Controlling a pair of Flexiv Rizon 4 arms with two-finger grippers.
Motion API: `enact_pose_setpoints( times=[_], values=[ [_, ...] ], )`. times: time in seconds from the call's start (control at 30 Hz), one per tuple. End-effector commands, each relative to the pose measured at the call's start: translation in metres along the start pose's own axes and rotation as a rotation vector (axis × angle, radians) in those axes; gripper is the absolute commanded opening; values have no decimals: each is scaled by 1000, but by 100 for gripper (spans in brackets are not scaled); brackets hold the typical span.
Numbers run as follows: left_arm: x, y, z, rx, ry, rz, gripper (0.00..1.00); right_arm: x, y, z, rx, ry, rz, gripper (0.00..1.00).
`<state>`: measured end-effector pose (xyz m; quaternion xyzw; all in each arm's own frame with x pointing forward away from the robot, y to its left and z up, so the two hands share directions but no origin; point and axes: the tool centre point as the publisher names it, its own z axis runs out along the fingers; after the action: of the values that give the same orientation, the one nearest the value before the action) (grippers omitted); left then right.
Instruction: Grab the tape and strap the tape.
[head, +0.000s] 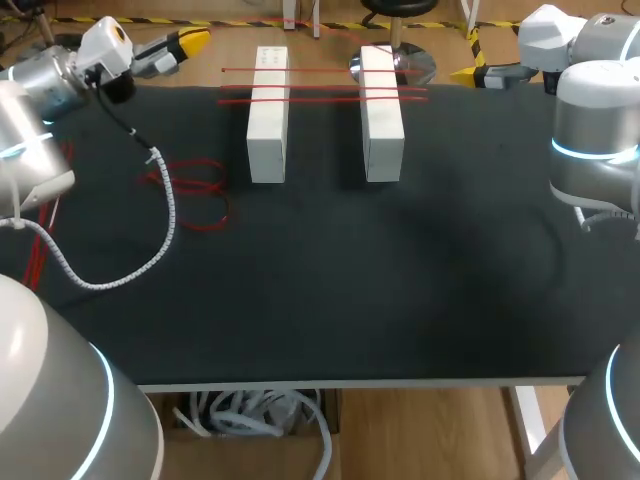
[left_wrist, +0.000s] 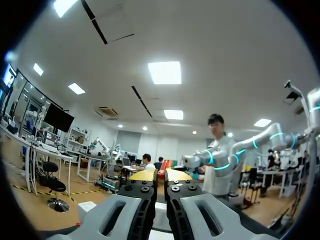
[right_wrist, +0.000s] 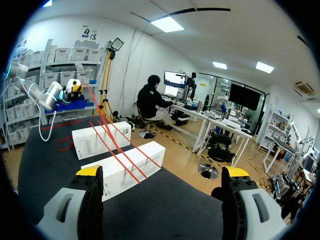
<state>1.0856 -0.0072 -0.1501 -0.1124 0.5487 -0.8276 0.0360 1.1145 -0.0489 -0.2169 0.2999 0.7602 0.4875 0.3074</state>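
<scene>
Two arms wide apart, left gripper (head: 190, 42) pinched

Red tape strands (head: 325, 88) strung over two white blocks (head: 268, 115); loose red tape (head: 195, 185) on the dark surface (head: 350, 280).
Three thin strands, taut and roughly parallel, span the gap between the blocks and overhang both outer sides, near the far edge. The loose tape lies in flat tangled loops left of the left block, not touching it.
</scene>
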Motion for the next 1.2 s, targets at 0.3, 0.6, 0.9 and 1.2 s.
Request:
enact_pose_setpoints(
  times=[0.3, 0.6, 0.9, 1.2],
  values=[
    [8, -8, 2, 48, -4, 1, 0, 0, 0, 0, 0, 1, 0, 100],
    [10, -11, 3, 57, 15, 2, 0, 0, 0, 0, 0, 1, 0, 100],
    [11, -12, 4, 42, -18, 20, 0, 0, 0, 0, 0, 1, 0, 100],
    [11, -12, 4, 42, -18, 20, 0, 0, 0, 0, 0, 1, 0, 100]
  ],
)
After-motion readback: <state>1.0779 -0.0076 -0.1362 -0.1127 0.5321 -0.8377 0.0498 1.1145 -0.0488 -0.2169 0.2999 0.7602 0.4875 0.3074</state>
